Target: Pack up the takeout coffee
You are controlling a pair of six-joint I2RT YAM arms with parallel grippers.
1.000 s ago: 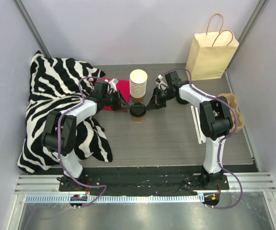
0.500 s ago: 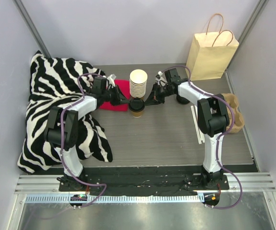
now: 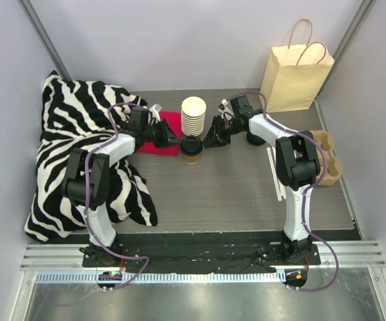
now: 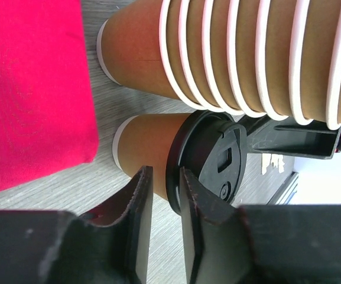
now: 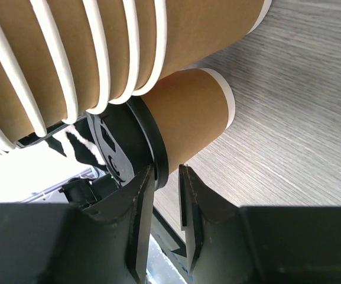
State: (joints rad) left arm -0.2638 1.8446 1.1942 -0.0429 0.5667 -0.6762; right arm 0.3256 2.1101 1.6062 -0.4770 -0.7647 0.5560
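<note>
- The takeout coffee [image 3: 191, 151] stood upright on the table [image 3: 233, 194], with the cup stack [image 3: 193, 115] just beside it at twelve o'clock.
- My left claw [image 4: 165, 177] at nine and right claw [image 5: 167, 175] at three straddled its lid [image 4: 208, 160], barely parted, gripping nothing.
- I judged backing off level safest.

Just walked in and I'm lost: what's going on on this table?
Two robot arms are working on the takeout coffee, which stands on the table beside a stack of cups. The left gripper and right gripper sit on either side of its black lid, jaws slightly apart at the rim. The paper bag waits at the back right; the cup is not packed yet.
</note>
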